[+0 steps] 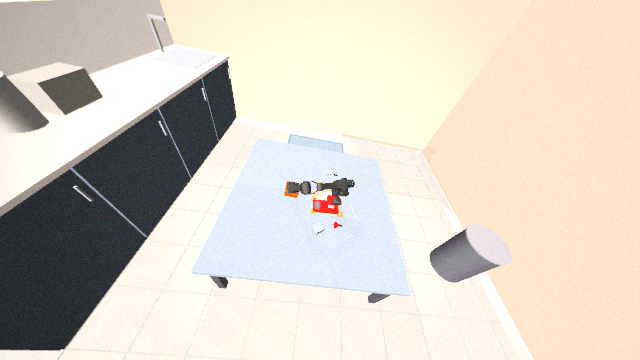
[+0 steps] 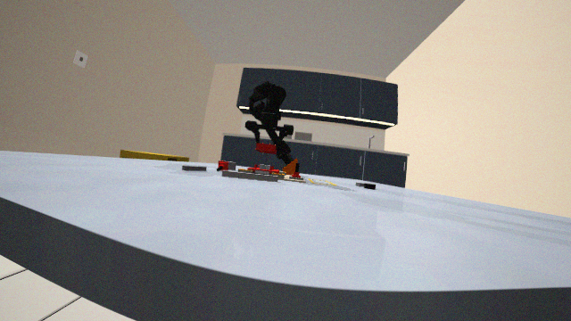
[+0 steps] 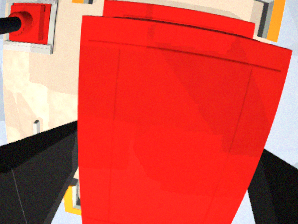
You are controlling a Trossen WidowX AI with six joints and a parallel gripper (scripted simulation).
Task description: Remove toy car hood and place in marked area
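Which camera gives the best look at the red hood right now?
The wrist view: the red hood fills it, between the dark fingers. The exterior view shows it edge-on, raised above the car; the top view shows only a small red patch.
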